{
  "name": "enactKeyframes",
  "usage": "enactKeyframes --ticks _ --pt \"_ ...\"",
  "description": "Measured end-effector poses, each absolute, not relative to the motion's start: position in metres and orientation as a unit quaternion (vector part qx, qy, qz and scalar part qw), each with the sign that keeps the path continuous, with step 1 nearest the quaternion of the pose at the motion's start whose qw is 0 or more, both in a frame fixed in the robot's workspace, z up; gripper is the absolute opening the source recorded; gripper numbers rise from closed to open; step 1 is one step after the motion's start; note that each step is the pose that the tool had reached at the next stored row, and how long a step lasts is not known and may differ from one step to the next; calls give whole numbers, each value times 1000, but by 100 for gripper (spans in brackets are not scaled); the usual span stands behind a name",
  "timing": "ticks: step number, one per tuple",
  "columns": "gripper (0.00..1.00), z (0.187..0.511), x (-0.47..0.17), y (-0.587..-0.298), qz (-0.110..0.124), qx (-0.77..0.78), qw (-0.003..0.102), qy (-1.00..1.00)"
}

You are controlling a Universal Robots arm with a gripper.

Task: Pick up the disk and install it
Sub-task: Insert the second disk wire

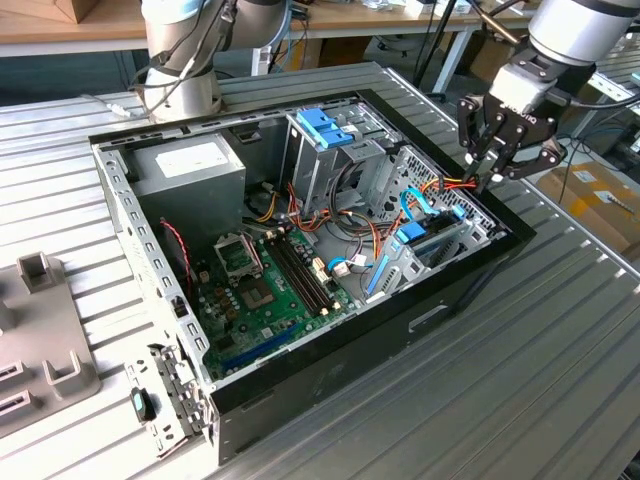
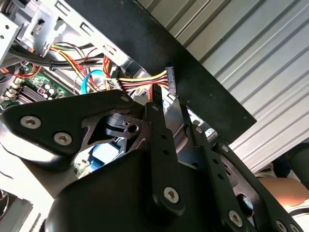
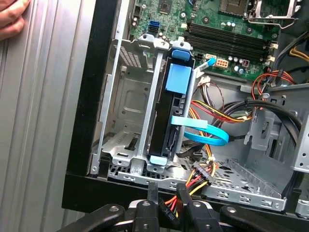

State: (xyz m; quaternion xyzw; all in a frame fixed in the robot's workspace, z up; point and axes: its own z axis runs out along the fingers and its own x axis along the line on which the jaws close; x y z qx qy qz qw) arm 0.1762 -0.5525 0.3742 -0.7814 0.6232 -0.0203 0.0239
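Item, disk (image 3: 175, 104): seated on edge in the metal cage (image 3: 126, 104) at the front corner of the computer case (image 1: 470, 285), blue rails top and bottom, a blue ribbon cable (image 3: 205, 135) beside it. Item, my gripper (image 3: 166, 205): above the case's front edge, jaws pinching the black plug (image 3: 169, 207) of the red-yellow-black power cable (image 2: 140, 83). Step in hand, as I judge it: the cabling; mating this plug calls for lining it up square with the disk's socket, which I cannot see.

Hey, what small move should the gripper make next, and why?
Probably ease the power connector toward the disk: the gripper pinches it at the case edge, while the disk already sits in its cage with the blue cable reaching it.
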Motion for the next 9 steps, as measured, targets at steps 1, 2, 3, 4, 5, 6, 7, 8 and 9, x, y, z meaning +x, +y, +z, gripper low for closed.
enactKeyframes --ticks 1,2,3,4,5,6,7,8,9 --pt "29 374 178 -553 -20 -786 24 618" --pt "29 374 179 -553 -20 -790 24 612" --pt "29 374 180 -553 -20 -794 24 607" --pt "29 374 180 -552 -20 -798 24 601" --pt "29 374 181 -553 -19 -803 25 595" --pt "29 374 181 -553 -19 -810 25 585" --pt "29 374 181 -553 -19 -815 25 578" --pt "29 374 182 -553 -19 -820 25 571" --pt "29 374 182 -553 -18 -825 25 564"
